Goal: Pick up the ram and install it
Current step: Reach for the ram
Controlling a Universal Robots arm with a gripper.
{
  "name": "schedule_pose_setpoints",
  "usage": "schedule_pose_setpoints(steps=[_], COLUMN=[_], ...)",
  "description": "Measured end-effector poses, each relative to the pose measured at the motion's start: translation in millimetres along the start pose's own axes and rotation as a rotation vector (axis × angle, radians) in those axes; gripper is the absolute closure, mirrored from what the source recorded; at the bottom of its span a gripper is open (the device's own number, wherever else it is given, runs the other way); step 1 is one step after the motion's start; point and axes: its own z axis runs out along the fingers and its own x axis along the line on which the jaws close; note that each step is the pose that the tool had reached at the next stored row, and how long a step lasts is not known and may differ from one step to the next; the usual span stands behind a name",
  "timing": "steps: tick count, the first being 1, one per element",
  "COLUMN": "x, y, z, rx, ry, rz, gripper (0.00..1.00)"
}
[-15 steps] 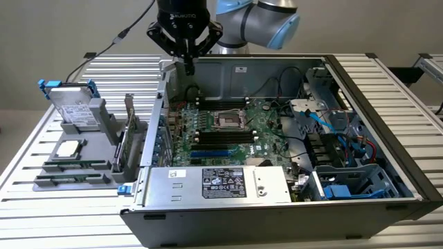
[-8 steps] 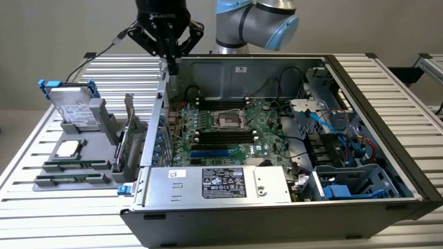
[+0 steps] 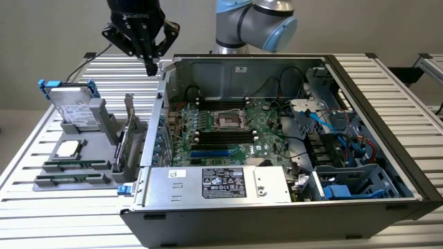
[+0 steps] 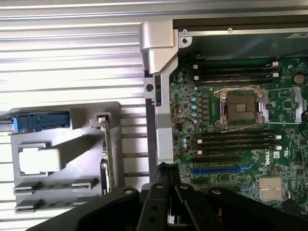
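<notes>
The gripper (image 3: pixel 150 66) hung closed and empty above the computer case's left wall. The ram (image 3: pixel 72 166) lay slotted in a gray holder (image 3: pixel 104 136), probably to keep it steady for picking.

Grey-blue arm (image 3: pixel 258 19) held high, black wrist (image 3: pixel 135 11) pointing down, fingers (image 3: pixel 150 65) closed together at the tips

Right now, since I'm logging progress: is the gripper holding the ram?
No, the gripper hangs shut and empty by the computer case edge, while the ram lies in the gray holder.
</notes>
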Motion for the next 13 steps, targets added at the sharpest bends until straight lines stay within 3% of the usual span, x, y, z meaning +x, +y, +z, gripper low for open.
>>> schedule_pose_setpoints(steps=[13], x=[57.8], y=[-4.3], z=[0.9], rx=[0.0004], ry=[0.0069], rz=[-0.001], gripper=[0.9])
